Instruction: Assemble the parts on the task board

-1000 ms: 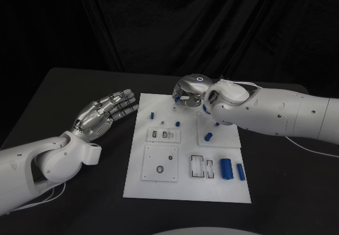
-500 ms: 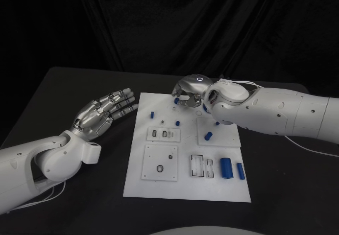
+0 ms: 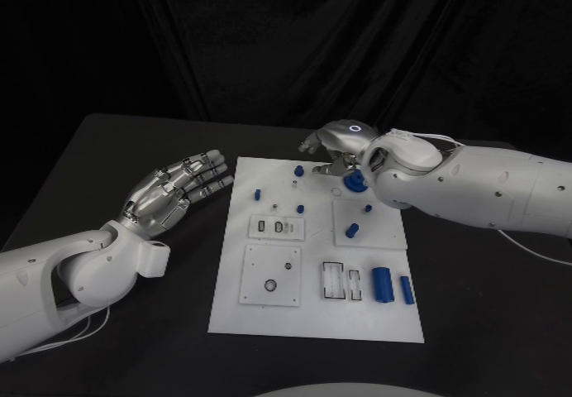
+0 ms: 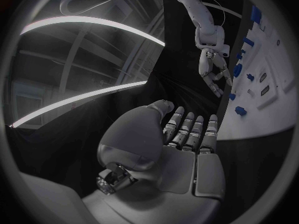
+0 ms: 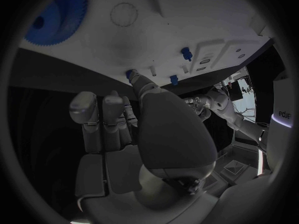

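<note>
The task board lies flat in the middle of the black counter, its long axis running away from the robot, with bare counter along both long sides and at its near end. In the head view the left robot hand hovers just off the board's left edge near the far corner, palm sideways, fingers apart and stretched toward the board, holding nothing. The right robot hand sits over the board's far right part, fingers bent downward; a round blue gear lies on the board just beneath it, and whether the fingers touch it cannot be told. Nearer the robot from that hand, two blue cylinders lie side by side by the board's right edge, their long axes parallel to the board's.

In the left wrist view the left robot hand shows an open palm with straight, nearly parallel fingers; beyond the fingertips the board's edge carries small blue pegs.

In the right wrist view the right robot hand has its fingers loosely spread with nothing between them, pointing at the board's underside-like white face, where the toothed blue gear lies well apart from the fingertips.
</note>
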`<action>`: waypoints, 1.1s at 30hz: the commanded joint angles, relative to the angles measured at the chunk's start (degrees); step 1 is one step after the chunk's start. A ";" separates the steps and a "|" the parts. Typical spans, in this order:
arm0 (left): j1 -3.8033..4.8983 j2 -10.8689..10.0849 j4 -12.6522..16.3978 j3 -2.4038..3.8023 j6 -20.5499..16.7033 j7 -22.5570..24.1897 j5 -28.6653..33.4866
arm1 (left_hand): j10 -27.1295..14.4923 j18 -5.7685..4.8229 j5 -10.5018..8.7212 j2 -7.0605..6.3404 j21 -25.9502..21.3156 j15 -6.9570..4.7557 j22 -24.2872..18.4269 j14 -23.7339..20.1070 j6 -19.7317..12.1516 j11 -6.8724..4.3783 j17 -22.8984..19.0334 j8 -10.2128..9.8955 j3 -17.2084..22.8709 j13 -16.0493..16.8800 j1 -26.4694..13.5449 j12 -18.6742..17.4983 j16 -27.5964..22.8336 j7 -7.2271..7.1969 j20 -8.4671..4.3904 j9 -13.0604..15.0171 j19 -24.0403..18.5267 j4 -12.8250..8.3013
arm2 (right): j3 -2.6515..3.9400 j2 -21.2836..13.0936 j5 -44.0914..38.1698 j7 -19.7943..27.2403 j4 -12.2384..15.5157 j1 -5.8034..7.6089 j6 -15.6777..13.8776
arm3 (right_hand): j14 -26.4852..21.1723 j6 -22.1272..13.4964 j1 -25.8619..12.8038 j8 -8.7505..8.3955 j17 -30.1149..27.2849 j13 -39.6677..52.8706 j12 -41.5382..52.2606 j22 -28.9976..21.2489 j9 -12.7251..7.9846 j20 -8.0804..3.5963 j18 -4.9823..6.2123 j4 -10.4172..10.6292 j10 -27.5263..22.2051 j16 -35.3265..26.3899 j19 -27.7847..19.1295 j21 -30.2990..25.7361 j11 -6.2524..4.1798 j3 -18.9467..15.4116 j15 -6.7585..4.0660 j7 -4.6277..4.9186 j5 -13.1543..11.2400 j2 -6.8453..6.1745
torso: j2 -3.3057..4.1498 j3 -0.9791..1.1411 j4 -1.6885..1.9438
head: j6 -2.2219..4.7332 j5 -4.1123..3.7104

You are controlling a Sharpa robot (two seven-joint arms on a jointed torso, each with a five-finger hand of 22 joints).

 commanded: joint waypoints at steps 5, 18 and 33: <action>0.10 -0.28 0.51 0.03 0.08 10.96 0.45 | 0.09 -1.06 0.14 -0.04 0.34 0.42 0.08 0.18 0.47 0.43 0.09 0.33 0.44 0.07 -0.52 0.32 0.51 0.65 0.09 0.07 0.13 0.02 | 0.14 -9.00 0.21 -1.66 8.33 2.93 -4.13 | -1.75 3.04 1.22 1.10 -3.80 1.73 6.11 -2.00 0.10 0.28 0.70 -0.08 8.46 -2.08 -1.39 -2.03 -1.55 0.91 0.27 1.43 2.14 1.22 | 0.02 -0.01 -0.03 | -0.24 0.20; 0.10 -0.16 0.49 -0.05 0.13 10.73 0.78 | 0.28 -1.16 0.23 -0.06 0.43 0.51 0.11 0.34 0.73 0.46 0.14 0.44 0.77 0.11 -0.64 0.52 0.82 0.74 0.09 0.11 0.23 -0.02 | -0.99 -18.02 7.64 -3.36 12.15 2.31 2.51 | 4.29 8.93 -5.68 1.20 18.33 74.50 77.37 5.59 -0.36 -1.95 -0.95 4.25 28.50 8.59 3.12 1.43 -4.96 -2.24 -2.14 0.97 3.07 1.17 | -0.08 -0.09 0.04 | -0.50 -0.02; 0.10 -0.17 0.27 -0.18 0.41 10.58 0.79 | 0.30 -1.23 0.29 0.02 0.47 0.60 0.12 0.45 0.76 0.48 0.16 0.46 1.03 0.10 -0.71 0.54 1.01 0.77 0.11 0.11 0.27 -0.01 | -1.09 -16.28 4.65 -8.36 9.02 0.35 4.18 | 12.17 8.18 -9.93 -0.71 47.20 85.48 82.57 20.99 -0.01 -1.15 -4.17 8.07 38.40 22.07 11.88 13.52 -4.12 -6.44 -1.27 1.53 0.60 0.35 | 0.11 0.14 0.06 | -1.04 -0.14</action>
